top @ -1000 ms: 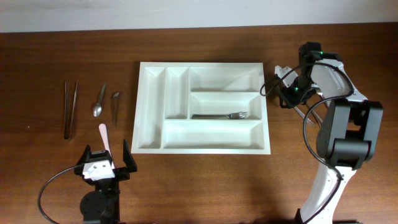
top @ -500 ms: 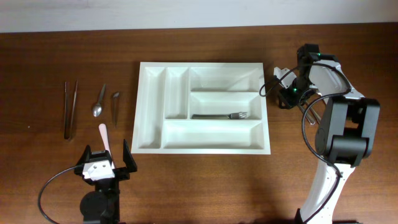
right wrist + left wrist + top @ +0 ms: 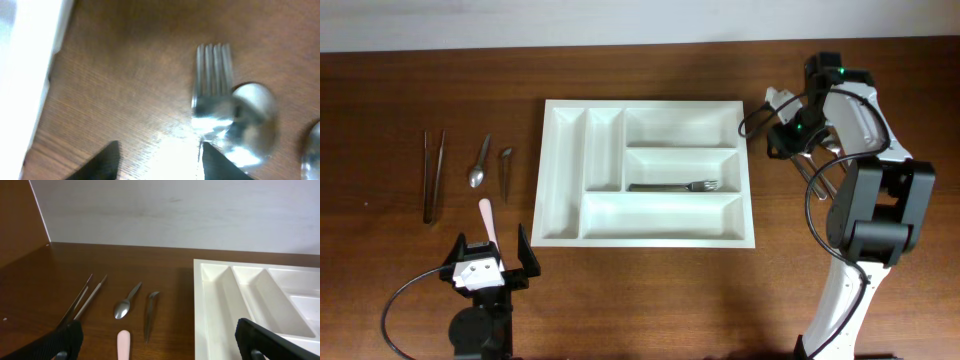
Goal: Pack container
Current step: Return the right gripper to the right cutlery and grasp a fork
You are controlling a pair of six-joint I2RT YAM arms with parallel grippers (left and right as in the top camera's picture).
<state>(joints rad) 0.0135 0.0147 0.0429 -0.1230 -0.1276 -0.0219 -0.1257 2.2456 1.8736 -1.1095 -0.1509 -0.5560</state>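
Note:
The white cutlery tray (image 3: pixel 640 103) lies in the middle of the table with one fork (image 3: pixel 675 186) in its middle short compartment. My right gripper (image 3: pixel 790 135) is open and empty, just right of the tray's far right corner. In the right wrist view its fingers (image 3: pixel 97 162) stand apart low over the wood, with a fork (image 3: pixel 212 80) and a spoon (image 3: pixel 252 120) lying just ahead to the right. My left gripper (image 3: pixel 488 262) is open and empty at the front left, with a pink handle (image 3: pixel 123 344) on the table below it.
Left of the tray lie long metal tongs (image 3: pixel 433 175), a spoon (image 3: pixel 479 163), a small metal utensil (image 3: pixel 505 165) and the pink-handled piece (image 3: pixel 487 218). More cutlery (image 3: pixel 820 172) lies right of the tray under the right arm. The tray's edge (image 3: pixel 25 75) shows at the right wrist view's left.
My right gripper has moved a little towards the far edge of the table. The left arm and the cutlery have not moved.

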